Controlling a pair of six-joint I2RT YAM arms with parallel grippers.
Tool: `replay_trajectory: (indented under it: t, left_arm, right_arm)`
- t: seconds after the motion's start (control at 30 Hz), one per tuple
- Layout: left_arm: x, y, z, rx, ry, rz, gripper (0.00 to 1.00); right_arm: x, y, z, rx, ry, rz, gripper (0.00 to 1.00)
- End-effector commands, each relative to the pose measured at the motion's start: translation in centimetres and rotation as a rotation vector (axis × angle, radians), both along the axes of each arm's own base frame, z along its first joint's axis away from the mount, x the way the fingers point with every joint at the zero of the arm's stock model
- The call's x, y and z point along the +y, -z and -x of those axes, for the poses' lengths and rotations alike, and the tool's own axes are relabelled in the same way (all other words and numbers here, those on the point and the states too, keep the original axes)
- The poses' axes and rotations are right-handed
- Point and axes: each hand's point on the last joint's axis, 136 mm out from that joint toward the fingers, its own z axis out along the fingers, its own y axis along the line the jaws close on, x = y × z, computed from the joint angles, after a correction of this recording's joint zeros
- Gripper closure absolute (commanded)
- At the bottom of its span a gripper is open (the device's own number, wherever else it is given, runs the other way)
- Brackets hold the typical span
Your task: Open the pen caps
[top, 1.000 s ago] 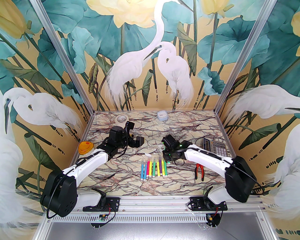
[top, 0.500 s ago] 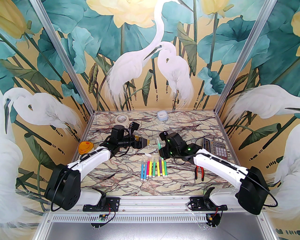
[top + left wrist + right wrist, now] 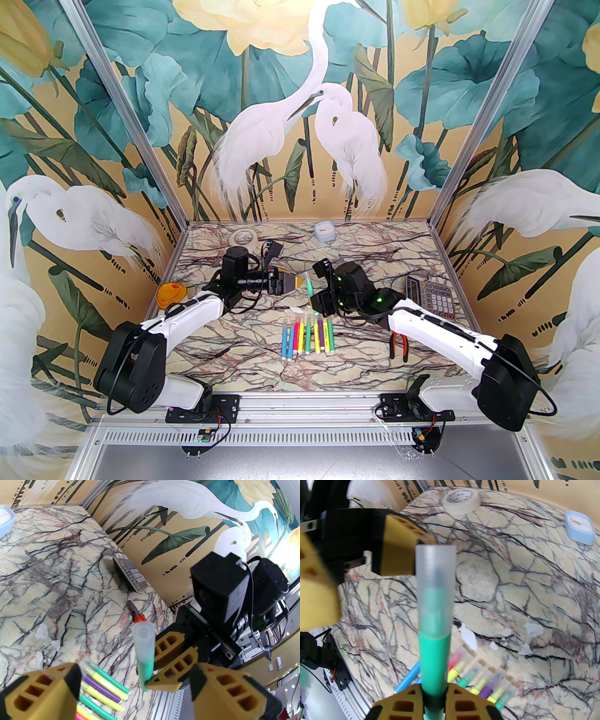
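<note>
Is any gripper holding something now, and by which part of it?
The right gripper holds a green marker by its barrel, below the cap, which stays free. The left gripper is open and holds nothing.

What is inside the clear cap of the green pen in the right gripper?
Through the frosted cap, a green neck and darker tip show dimly; the tip's shape is blurred. The right gripper covers the pen lower down.

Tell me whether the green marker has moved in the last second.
Yes. The green marker, gripped by the right hand, has shifted left in the top view, away from the calculator and closer to the open left hand.
</note>
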Motion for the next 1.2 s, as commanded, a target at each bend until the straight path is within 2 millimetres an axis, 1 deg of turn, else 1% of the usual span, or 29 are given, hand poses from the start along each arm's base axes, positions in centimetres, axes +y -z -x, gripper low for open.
replay_trajectory:
  t: [0.0, 0.2, 0.43, 0.5, 0.57, 0.7, 1.0, 1.17]
  left_arm:
    - [-0.7, -1.5, -0.3, -0.019, 0.032, 0.04, 0.26]
    - [-1.1, -1.8, -0.8, -0.01, 0.041, 0.057, 0.34]
    - [-1.5, -2.0, -0.8, 0.0, 0.065, 0.072, 0.39]
    - [-1.6, -2.0, -0.7, 0.004, 0.074, 0.071, 0.43]
    - [-1.6, -2.0, -0.7, 0.005, 0.077, 0.068, 0.48]
    - [-1.6, -2.0, -0.6, 0.007, 0.083, 0.067, 0.55]
    - [-1.7, -2.2, -0.7, 0.0, 0.081, 0.067, 0.71]
    - [-1.7, -2.3, -0.7, 0.005, 0.082, 0.069, 0.84]
  right_arm:
    - [0.9, -1.2, 0.0, -0.032, -0.052, -0.042, 0.91]
    - [1.6, -1.0, 0.0, -0.016, -0.08, -0.055, 0.91]
    - [2.1, -1.2, -0.1, -0.021, -0.096, -0.057, 0.91]
    - [2.2, -1.4, -0.2, -0.026, -0.102, -0.057, 0.91]
    - [2.2, -1.6, -0.3, -0.032, -0.105, -0.058, 0.91]
    - [2.4, -1.9, -0.3, -0.039, -0.109, -0.061, 0.91]
    - [2.6, -1.6, -0.3, -0.03, -0.12, -0.063, 0.91]
    - [2.5, -2.0, -0.4, -0.044, -0.111, -0.071, 0.91]
